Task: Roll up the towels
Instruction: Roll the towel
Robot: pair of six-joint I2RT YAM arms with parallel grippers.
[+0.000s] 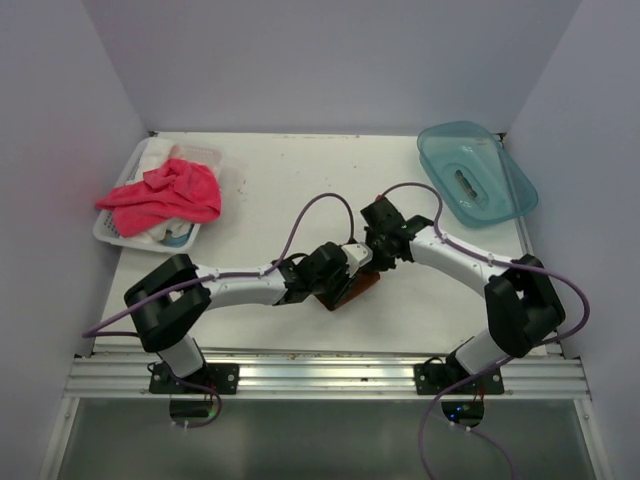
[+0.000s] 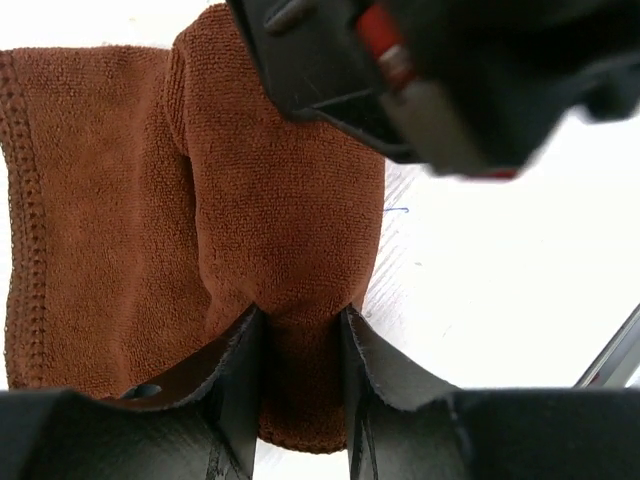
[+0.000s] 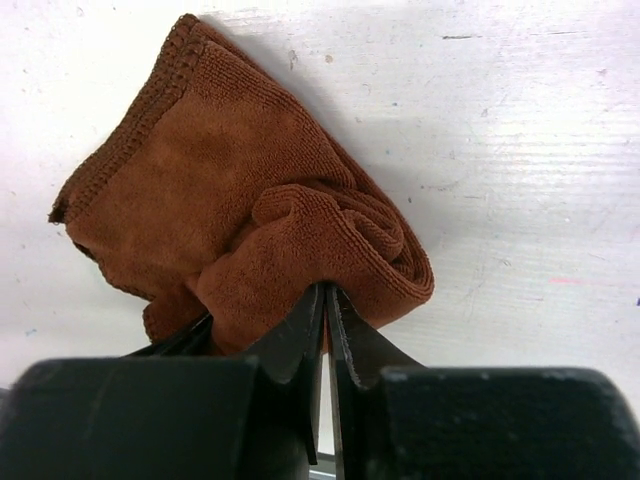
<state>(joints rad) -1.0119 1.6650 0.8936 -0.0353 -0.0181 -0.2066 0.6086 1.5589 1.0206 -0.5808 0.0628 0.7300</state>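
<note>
brown towel (image 2: 120,200) pinched by left end effector (image 2: 300,318), right end effector (image 3: 326,295) too

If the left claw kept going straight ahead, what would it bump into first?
The brown towel: the left gripper straddles its rolled fold. Just beyond it sits the right gripper, though depth is unclear.

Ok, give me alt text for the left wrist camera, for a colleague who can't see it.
The left claw pinches a raised fold of a brown towel lying on a white table, one finger on each side of the fold. The black right arm, blurred, fills the top of the view above the towel's far edge.
</note>
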